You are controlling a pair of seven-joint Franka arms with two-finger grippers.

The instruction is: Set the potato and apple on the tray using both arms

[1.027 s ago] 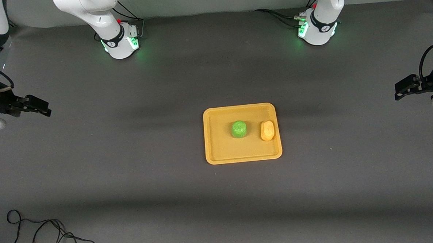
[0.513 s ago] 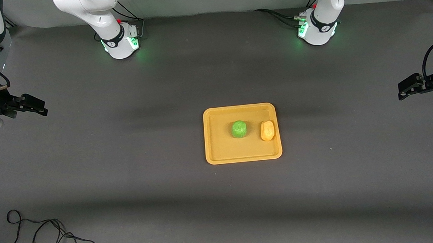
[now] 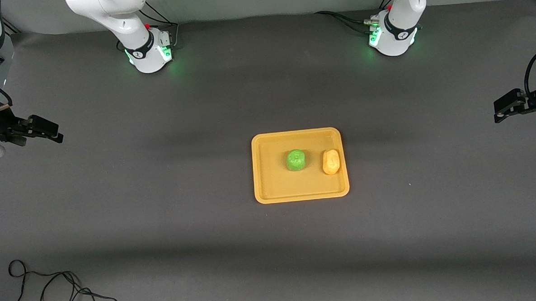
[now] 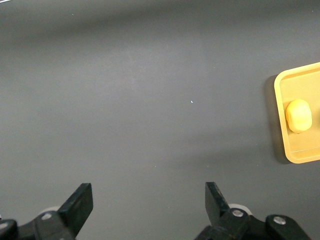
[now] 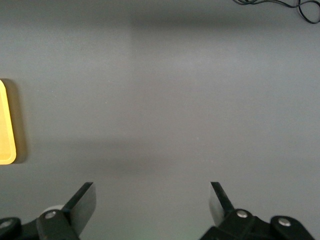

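Observation:
The yellow-orange tray (image 3: 269, 186) lies mid-table. On it sit the green apple (image 3: 296, 160) near its middle and the potato (image 3: 330, 161) beside it, toward the left arm's end. My left gripper (image 3: 501, 111) is open and empty, held over the bare mat at the left arm's end. My right gripper (image 3: 52, 132) is open and empty over the mat at the right arm's end. The left wrist view shows the open left gripper (image 4: 148, 197), the tray's edge (image 4: 280, 120) and the potato (image 4: 298, 115). The right wrist view shows the open right gripper (image 5: 151, 196) and a tray corner (image 5: 6, 125).
A black cable (image 3: 52, 291) lies looped on the mat near the front camera at the right arm's end; it also shows in the right wrist view (image 5: 300, 7). The two green-lit bases (image 3: 148, 51) (image 3: 392, 36) stand along the table's back.
The left gripper has drawn slightly outward, away from the tray, toward its own end of the table. The apple, potato and tray have not moved.

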